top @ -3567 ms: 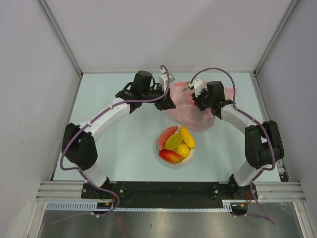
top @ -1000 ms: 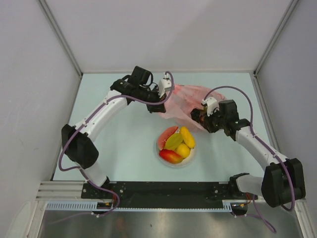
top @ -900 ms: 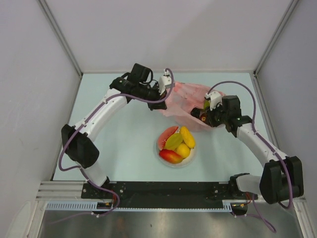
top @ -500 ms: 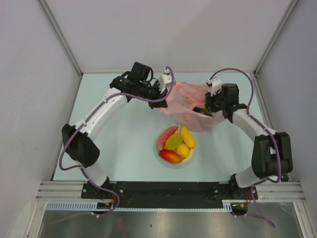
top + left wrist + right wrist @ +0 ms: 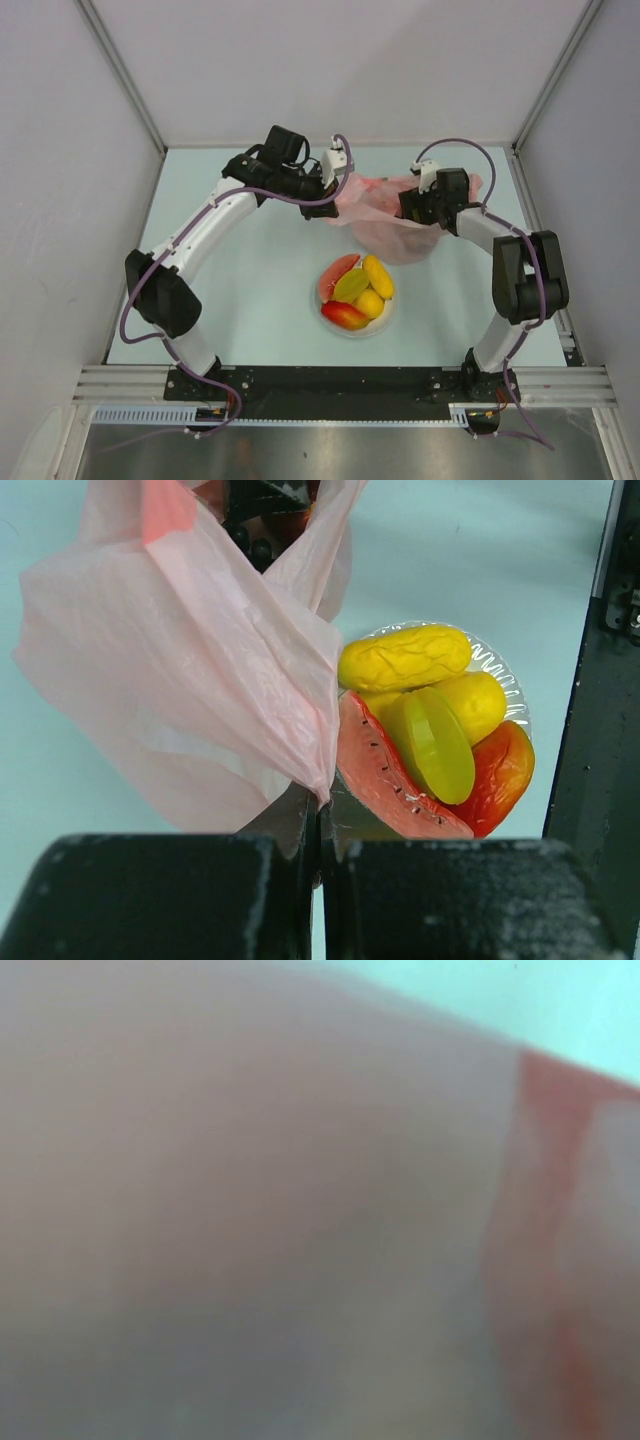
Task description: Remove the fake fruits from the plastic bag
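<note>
Pale blue-green table (image 5: 250, 270), walled in by plain grey panels, carries the whole scene. At its far middle the left gripper (image 5: 320, 818) has its jaws pressed fully together on a gathered fold of the plastic bag (image 5: 200, 680), so the thin pink film hangs bunched from the pinch and spreads wide to the left in the left wrist view. From above, the left gripper (image 5: 333, 188) sits at the bag's left edge while the right gripper (image 5: 410, 207) reaches into the bag's (image 5: 385, 235) opening. The right wrist view is filled with blurred pink film (image 5: 250, 1210), and though that gripper's jaws are wide apart, whether they have hold of anything cannot be told. Something dark with a touch of red (image 5: 255, 540) shows in the bag's opening, too hidden to name. Just near of the bag stands the white plate (image 5: 387, 322), holding five of the fake fruits (image 5: 357, 290): a yellow oval (image 5: 405, 658) on top, a second yellow one (image 5: 478, 705) beside it, the green star fruit lying across the middle, the pinkish-red slice (image 5: 385, 780) along one side and the red-orange mango (image 5: 505, 770) at the other. Both arms arch in from the near edge towards the bag.
</note>
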Action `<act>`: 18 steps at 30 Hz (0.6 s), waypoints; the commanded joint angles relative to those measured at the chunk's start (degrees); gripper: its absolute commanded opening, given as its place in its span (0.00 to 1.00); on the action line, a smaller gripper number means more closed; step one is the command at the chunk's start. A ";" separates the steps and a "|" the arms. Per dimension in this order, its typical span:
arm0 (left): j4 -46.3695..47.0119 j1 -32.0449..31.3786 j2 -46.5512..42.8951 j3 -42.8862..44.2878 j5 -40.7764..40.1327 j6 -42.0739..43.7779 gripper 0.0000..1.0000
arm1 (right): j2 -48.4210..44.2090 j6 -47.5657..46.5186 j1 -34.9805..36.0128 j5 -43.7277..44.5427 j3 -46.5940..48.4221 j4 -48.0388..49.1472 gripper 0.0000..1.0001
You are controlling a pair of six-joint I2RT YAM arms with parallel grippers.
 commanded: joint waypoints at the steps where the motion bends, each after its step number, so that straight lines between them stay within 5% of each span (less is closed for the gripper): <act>1: 0.83 0.28 -0.20 0.95 0.72 -1.12 0.00 | 5.03 0.84 -0.51 2.32 3.30 4.52 0.93; 4: 0.92 0.28 0.16 1.57 0.80 -1.47 0.00 | 7.50 0.76 -0.87 3.55 4.62 6.01 0.85; 6: 1.10 0.28 0.42 1.92 0.89 -1.74 0.00 | 7.59 -0.47 -1.48 2.69 5.50 5.41 0.66; 9: 1.97 0.28 0.60 2.01 0.63 -2.09 0.00 | 3.65 -1.97 -2.18 -1.70 7.26 0.68 0.50; 18: 6.19 0.28 4.72 5.87 3.61 -7.62 0.00 | -16.92 -7.15 -0.87 -16.30 8.23 -22.79 0.44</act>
